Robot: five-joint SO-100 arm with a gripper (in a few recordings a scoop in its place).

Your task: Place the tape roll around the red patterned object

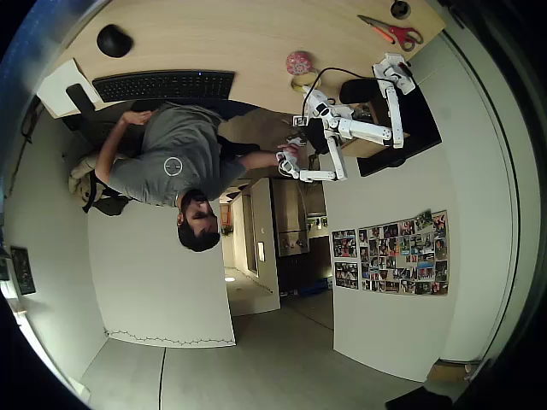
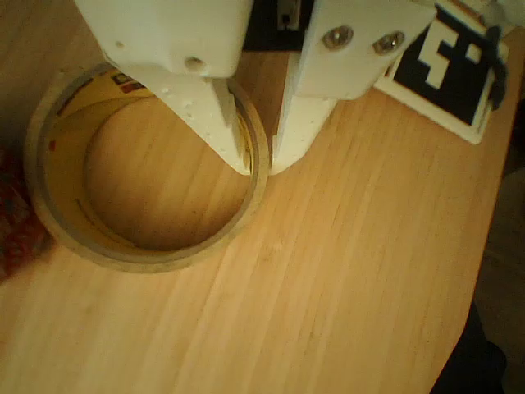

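In the wrist view the gripper (image 2: 261,164) is clamping the right wall of the tape roll (image 2: 123,246), one finger (image 2: 217,115) inside the ring and the other outside, with the roll lying flat on the table (image 2: 344,287) at centre left. The red ball (image 2: 15,213) is showing at the left edge, touching the roll; in the overhead view it is sitting at top centre (image 1: 299,62), beside the tape roll
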